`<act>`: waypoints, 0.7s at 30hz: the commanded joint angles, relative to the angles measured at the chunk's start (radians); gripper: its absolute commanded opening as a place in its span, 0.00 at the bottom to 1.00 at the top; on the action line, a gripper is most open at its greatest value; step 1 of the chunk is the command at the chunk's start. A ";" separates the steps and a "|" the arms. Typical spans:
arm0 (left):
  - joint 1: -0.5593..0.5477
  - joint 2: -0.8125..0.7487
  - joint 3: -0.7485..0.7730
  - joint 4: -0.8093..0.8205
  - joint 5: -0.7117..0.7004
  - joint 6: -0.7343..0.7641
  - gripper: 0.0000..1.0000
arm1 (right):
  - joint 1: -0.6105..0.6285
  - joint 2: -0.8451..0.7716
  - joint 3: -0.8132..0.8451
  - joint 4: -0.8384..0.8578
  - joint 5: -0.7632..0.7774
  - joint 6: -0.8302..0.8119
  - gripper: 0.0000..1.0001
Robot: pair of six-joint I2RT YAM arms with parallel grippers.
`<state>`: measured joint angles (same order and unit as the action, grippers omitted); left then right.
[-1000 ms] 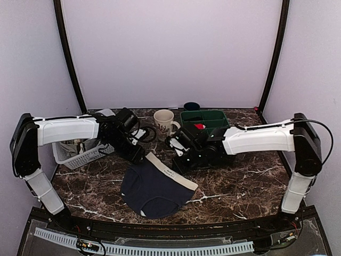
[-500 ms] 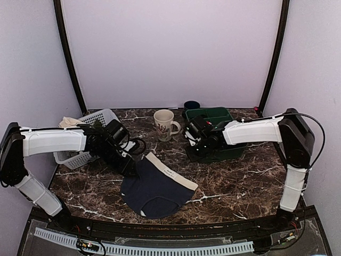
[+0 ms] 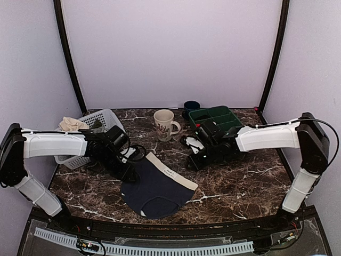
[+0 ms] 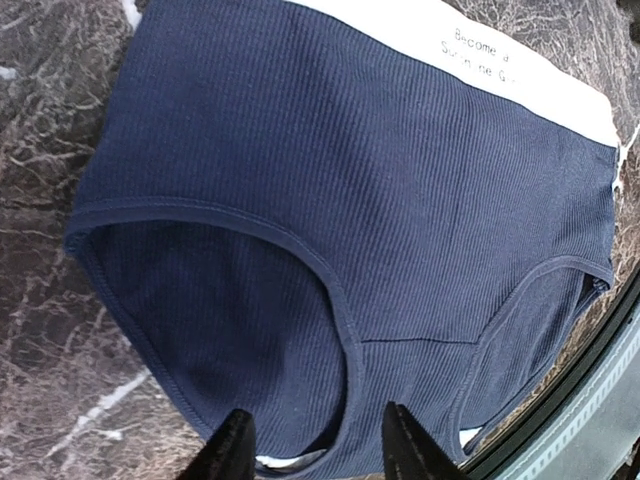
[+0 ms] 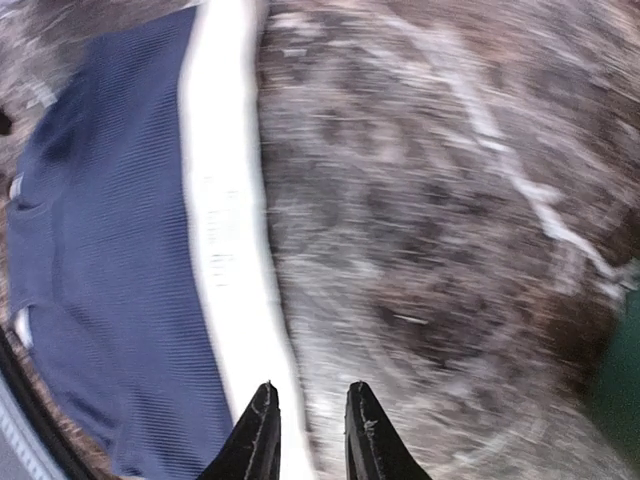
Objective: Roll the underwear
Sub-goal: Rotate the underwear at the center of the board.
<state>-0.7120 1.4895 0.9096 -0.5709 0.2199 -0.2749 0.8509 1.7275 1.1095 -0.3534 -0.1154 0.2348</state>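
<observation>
Both arms have shifted in the last second while the underwear (image 3: 155, 191) has stayed where it was. The left arm has swung down from beside the white basket (image 3: 101, 120) to the garment's left edge. The right arm, which had pulled back toward the green tray (image 3: 219, 114), has come forward again toward the waistband (image 3: 171, 173).

We read the layout as preparation. The cloth lies spread flat near the front of the bench (image 3: 240, 181), so that it can be folded narrow and then rolled. The arms sit on opposite sides of it so each can take an edge.

The left end effector (image 4: 313, 440) hangs just above the navy cloth. Its fingers are roughly half apart and have hold of nothing. The right end effector (image 5: 308, 405) shows only a narrow gap between its fingers, and it is empty too. Its wrist view is smeared, so it seems to be over the bench just beside the waistband, but we cannot tell how near.

The waistband runs diagonally from far left to near right, and we take that as the garment's long axis. The crotch points toward the near edge, slightly left. A roll would probably go from waistband to crotch, across that axis. The mug (image 3: 164, 124) stands well clear behind
</observation>
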 commanded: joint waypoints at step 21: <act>-0.136 0.095 -0.093 0.098 0.007 -0.114 0.31 | 0.114 0.053 -0.248 0.119 -0.258 0.022 0.15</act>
<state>-0.8444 1.5299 0.8143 -0.5003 0.2516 -0.3717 0.9554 1.8076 0.9649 -0.2039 -0.3489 0.2123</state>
